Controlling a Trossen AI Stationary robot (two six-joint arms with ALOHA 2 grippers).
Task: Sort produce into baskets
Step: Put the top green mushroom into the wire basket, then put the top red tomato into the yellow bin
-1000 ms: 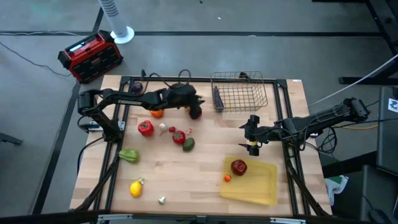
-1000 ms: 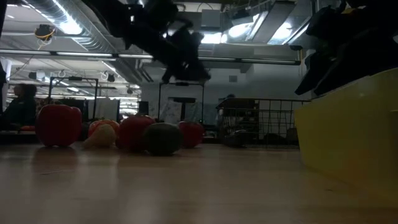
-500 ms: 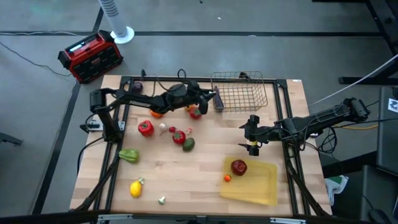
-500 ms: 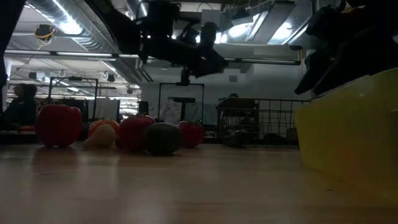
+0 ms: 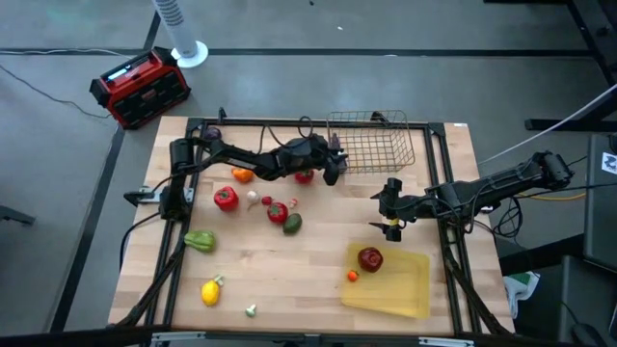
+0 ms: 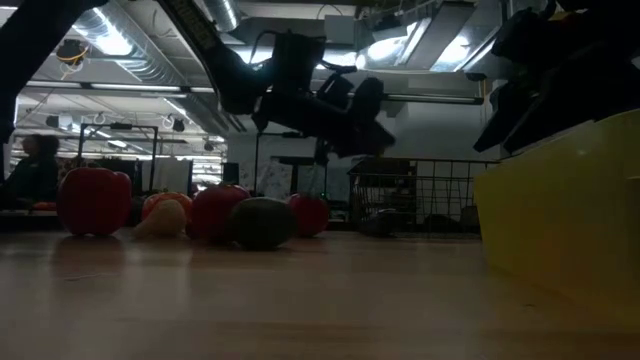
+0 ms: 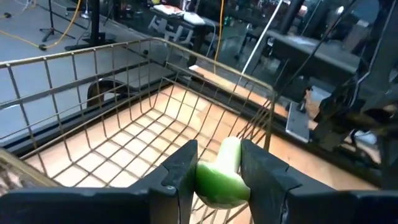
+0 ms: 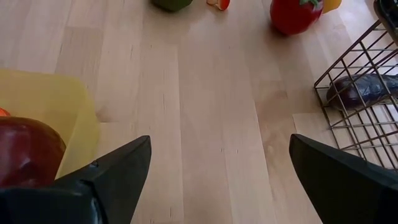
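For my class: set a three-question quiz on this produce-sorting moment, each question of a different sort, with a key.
1. True or false: the left pincer grips a green-stemmed piece.
2. Which container holds the red apple? A wire basket; B yellow tray.
3. Fill in: the right pincer, near the tray, is ____.

Key: 1 true; 2 B; 3 open.

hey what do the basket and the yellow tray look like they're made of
The basket looks like thin metal wire: an open grid of slim, pale rods with the table showing through. The yellow tray looks like translucent plastic: smooth, flat walls, and the wood grain shows faintly through it in the high view.
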